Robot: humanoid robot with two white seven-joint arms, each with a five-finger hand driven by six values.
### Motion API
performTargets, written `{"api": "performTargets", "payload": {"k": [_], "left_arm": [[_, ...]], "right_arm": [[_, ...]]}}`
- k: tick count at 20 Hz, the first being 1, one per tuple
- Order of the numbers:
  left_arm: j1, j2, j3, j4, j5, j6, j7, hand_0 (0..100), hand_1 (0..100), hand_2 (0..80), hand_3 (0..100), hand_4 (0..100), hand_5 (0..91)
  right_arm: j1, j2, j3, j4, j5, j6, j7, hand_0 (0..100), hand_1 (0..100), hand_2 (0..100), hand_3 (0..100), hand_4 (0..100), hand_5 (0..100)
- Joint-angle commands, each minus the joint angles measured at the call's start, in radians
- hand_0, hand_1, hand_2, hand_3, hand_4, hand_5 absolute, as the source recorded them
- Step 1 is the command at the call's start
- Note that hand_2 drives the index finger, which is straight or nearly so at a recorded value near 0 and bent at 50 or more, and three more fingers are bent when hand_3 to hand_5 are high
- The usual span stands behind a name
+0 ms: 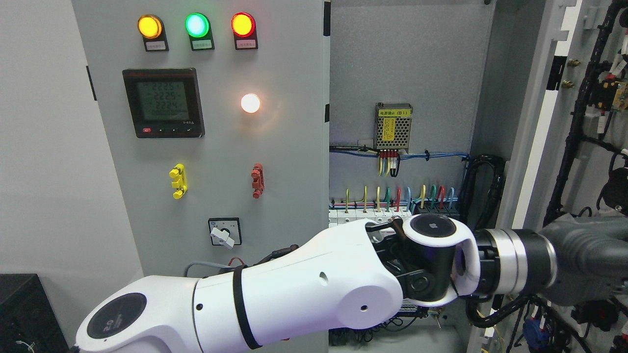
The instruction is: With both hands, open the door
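Grey sheet metal everywhere in the head view: an electrical cabinet with its left panel (pixel 206 147) closed, carrying three lit lamps (pixel 196 25), a digital meter (pixel 163 103), a white lamp (pixel 250 103), yellow (pixel 177 181) and red (pixel 257 180) fittings and a rotary switch (pixel 224 232).

The right door (pixel 579 147) is already swung wide open, standing at the far right with cable looms on its inner face, so the task looks mostly done. The opening shows the cabinet interior (pixel 402 73): a mesh-cased power supply (pixel 393 127) and a row of breakers with coloured wires (pixel 392 198).

The left arm (pixel 294 299) comes in from the lower left and reaches right across the opening, which makes sense since the door is hinged on the far side. The left hand (pixel 584 260) is a dark grey shape right at the door's lower part, near the picture's edge. Honestly can't tell if the fingers are spread or wrapped on anything, they're cut off and blurry. Looks like it's placed there to push or hold the door back.

No right arm in the shot at all.
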State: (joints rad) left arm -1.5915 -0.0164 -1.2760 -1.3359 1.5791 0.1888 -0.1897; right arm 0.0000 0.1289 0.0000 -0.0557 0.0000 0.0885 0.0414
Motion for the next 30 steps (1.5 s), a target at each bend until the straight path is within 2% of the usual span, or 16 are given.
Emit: {"api": "performTargets", "payload": {"k": [1,4,7,9,12,15,17,19,21,26,30], "left_arm": [[0.096,0.304,0.046,-0.179,-0.005,0.011,-0.002,12,56,0.0,0,0,0.0],[0.195,0.418,0.044,-0.268,-0.079,0.011,-0.002,12,56,0.0,0,0,0.0],[0.347,0.519,0.043,-0.348,-0.174,0.014,-0.004,12,56,0.0,0,0,0.0],[0.459,0.570,0.043,-0.379,-0.267,0.014,-0.004,12,56,0.0,0,0,0.0],[0.644,0.645,0.041,-0.399,-0.405,0.012,-0.033,12,56,0.0,0,0,0.0],[0.848,0.713,0.044,-0.391,-0.574,-0.003,-0.046,12,56,0.0,0,0,0.0],[0.985,0.742,0.047,-0.379,-0.646,-0.008,-0.047,12,56,0.0,0,0,0.0],[1.085,0.756,0.049,-0.336,-0.677,-0.023,-0.045,12,56,0.0,0,0,0.0],[1.162,0.760,0.047,-0.264,-0.680,-0.052,-0.042,12,56,0.0,0,0,0.0],[1.335,0.759,0.043,-0.036,-0.737,-0.207,-0.048,12,56,0.0,0,0,0.0],[1.398,0.747,0.041,0.153,-0.726,-0.244,-0.048,12,56,0.0,0,0,0.0]], "right_arm": [[-0.009,0.000,0.020,0.000,0.026,0.001,0.000,10,13,0,0,0,0],[-0.009,0.000,0.018,-0.001,0.026,0.001,0.000,10,13,0,0,0,0],[-0.009,0.000,0.018,0.000,0.026,0.001,0.000,10,13,0,0,0,0],[-0.009,0.000,0.020,0.000,0.026,0.001,0.000,10,13,0,0,0,0],[-0.009,0.000,0.020,0.000,0.026,0.001,0.000,10,13,0,0,0,0],[-0.009,0.000,0.018,0.000,0.026,0.001,0.000,10,13,0,0,0,0],[-0.009,0.000,0.018,-0.001,0.026,0.001,0.000,10,13,0,0,0,0],[-0.009,0.000,0.018,0.000,0.026,0.001,0.000,10,13,0,0,0,0],[-0.009,0.000,0.020,0.000,0.026,0.001,0.000,10,13,0,0,0,0],[-0.009,0.000,0.018,0.000,0.026,0.001,0.000,10,13,0,0,0,0],[-0.009,0.000,0.020,0.000,0.026,0.001,0.000,10,13,0,0,0,0]]}}
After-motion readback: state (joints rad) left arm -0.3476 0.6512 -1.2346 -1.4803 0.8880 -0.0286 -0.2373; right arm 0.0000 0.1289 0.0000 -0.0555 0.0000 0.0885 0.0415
